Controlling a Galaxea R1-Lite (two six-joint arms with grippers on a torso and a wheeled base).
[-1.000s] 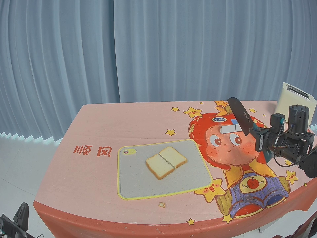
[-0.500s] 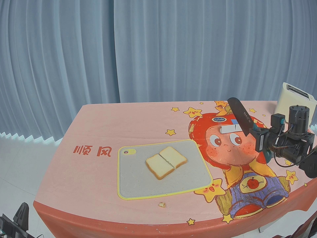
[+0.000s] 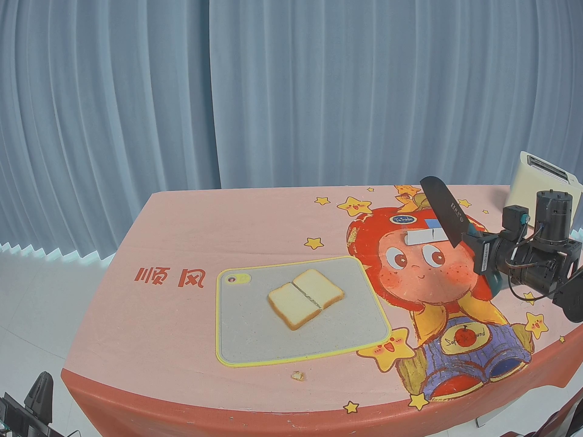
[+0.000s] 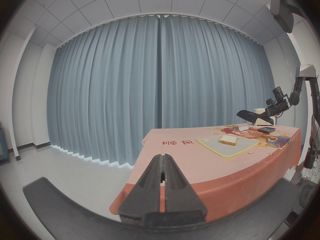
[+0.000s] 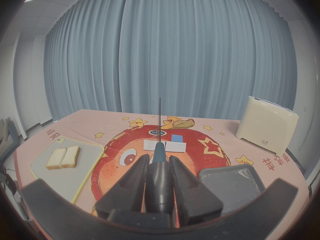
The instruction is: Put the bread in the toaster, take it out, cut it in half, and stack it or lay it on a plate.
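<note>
Off the table's (image 3: 182, 226) near corner at 7 o'clock, the left gripper (image 4: 163, 159) hangs with its fingers pressed together on nothing. On the yellow-rimmed cutting board (image 3: 255, 335) by the front edge, the bread (image 3: 305, 297) lies cut in two halves, side by side. At the board's 3 o'clock the right gripper (image 5: 158, 159) pinches a black knife (image 3: 446, 210) by the handle, blade raised, near a dark plate (image 5: 233, 184), with the cream toaster (image 3: 540, 180) beyond at 2 o'clock.

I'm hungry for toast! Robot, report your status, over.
Right gripper shut on knife, above table. Left gripper shut, empty, off the table. Bread halved on cutting board. Tray near toaster.
</note>
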